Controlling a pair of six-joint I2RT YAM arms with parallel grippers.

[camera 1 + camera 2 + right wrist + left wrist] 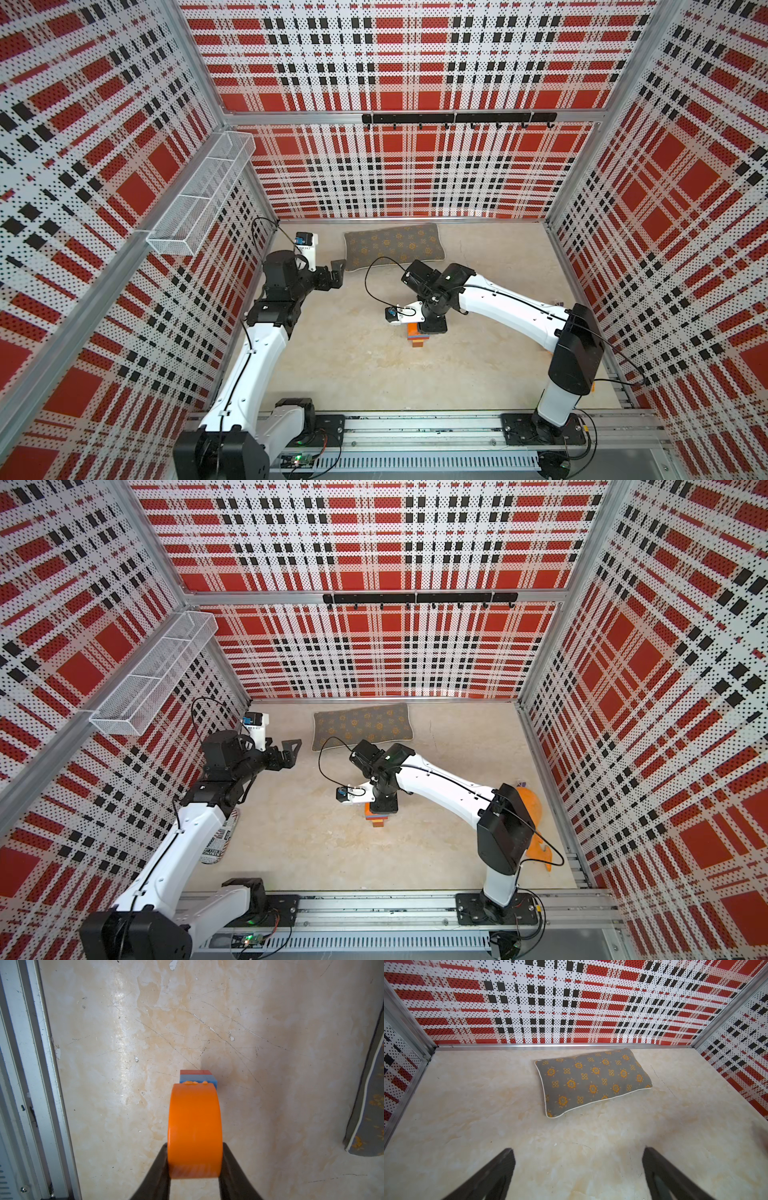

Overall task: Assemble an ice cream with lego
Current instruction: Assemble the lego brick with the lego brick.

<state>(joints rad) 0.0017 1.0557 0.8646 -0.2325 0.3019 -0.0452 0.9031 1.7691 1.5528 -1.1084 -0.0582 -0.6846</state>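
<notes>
The ice cream (419, 340) is at the middle of the counter (374, 374), before the pillow (395, 246) by the back wall (415, 187); a basket (199, 195) hangs on the left wall (104, 232), and a hook rail (457, 118) runs along the back wall.

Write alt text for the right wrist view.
The right gripper is shut on the orange dome brick, holding it against a stacked blue brick and red brick. Behind lies a scratched beige table, with a metal rail and a grey cushion at the edges.
</notes>
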